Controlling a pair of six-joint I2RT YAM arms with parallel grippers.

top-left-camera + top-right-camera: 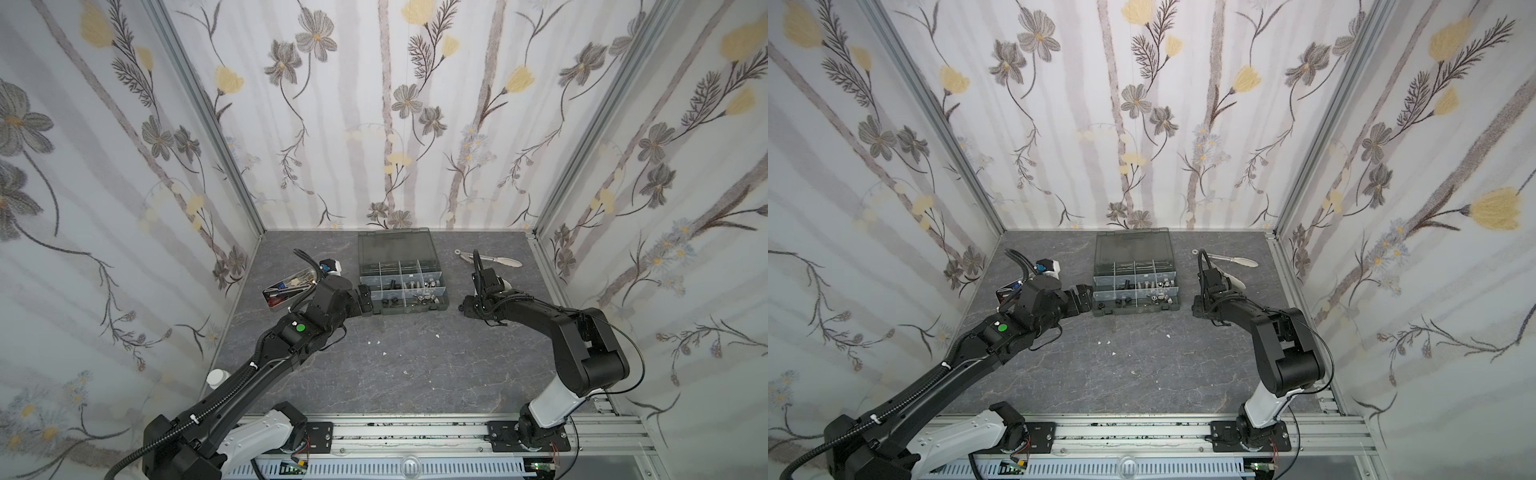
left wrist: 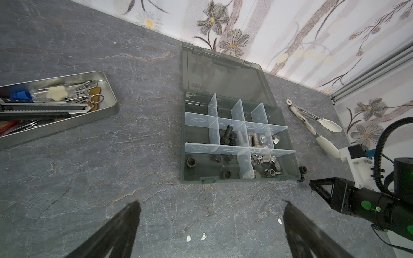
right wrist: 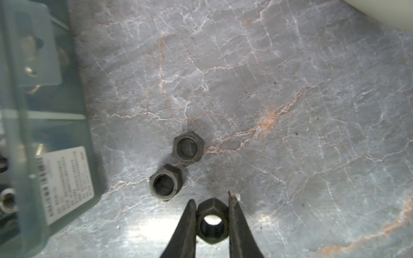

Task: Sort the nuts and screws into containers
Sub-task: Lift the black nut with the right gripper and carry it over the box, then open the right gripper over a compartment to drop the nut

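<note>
Nut [image 3: 211, 223] in right gripper [image 3: 211, 197], bore camera-facing

The dark grey marbled surface [image 1: 415, 374] is enclosed on three sides by white walls [image 1: 353, 104] patterned with grey and yellow flowers, joined by aluminium posts [image 1: 210, 120].

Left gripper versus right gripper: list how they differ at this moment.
Jaws: the left gripper stands wide open; the right gripper is closed narrow.
Load: the left gripper holds nothing; the right gripper pinches a black nut.
Place: the left gripper is near the left side of the organizer box; the right gripper is off its right side, beside two loose nuts.
Both have dark tapered fingers.
</note>
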